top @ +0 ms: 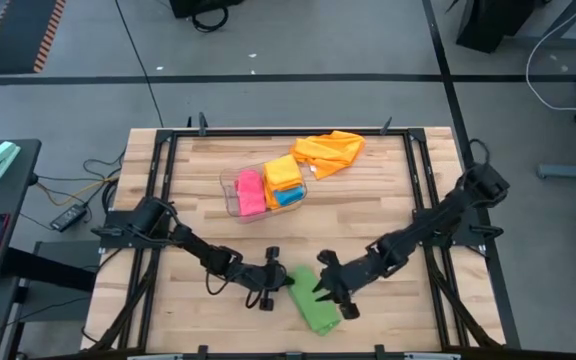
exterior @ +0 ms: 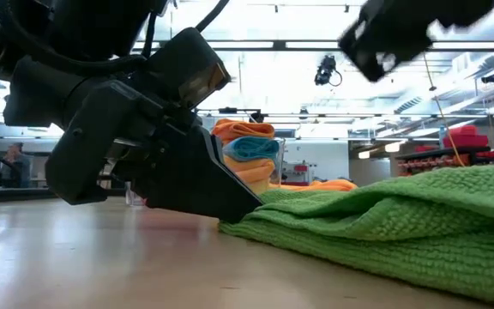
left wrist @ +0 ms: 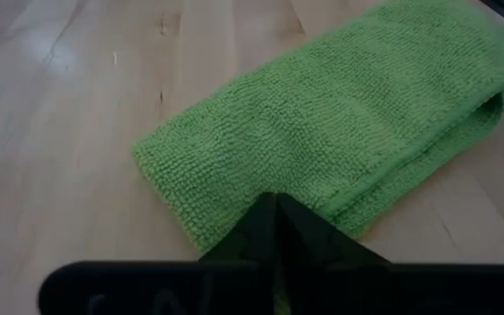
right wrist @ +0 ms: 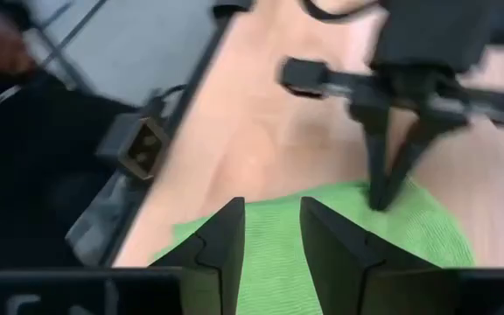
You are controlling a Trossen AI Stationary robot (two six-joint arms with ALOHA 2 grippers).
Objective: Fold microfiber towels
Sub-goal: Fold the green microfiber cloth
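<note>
A green microfiber towel point(top: 316, 308) lies folded into a long strip near the table's front edge, flat on the wood point(left wrist: 339, 131). My left gripper point(top: 286, 285) comes in from the table's left, is shut and has its tips at the towel's left edge point(left wrist: 274, 203). My right gripper point(top: 322, 288) hovers over the towel from the right. Its fingers point(right wrist: 272, 232) stand apart with nothing between them, clear of the cloth. Other folded towels sit in a bin point(top: 263, 190). My left gripper rests its shut fingertips point(right wrist: 381, 197) on the green towel at its long edge, near one end point(left wrist: 234, 219). The fingers slant down from the table's left point(exterior: 230, 193). The towel lies flat on the table; whether any cloth is caught between the tips I cannot tell.
A clear bin point(top: 236, 195) at the table's far middle holds folded pink, orange, yellow and blue towels. A loose orange towel point(top: 330, 150) lies crumpled beside it toward the far right. A black frame point(top: 420, 170) rims the table. Bare wood lies left and right of the green towel.
</note>
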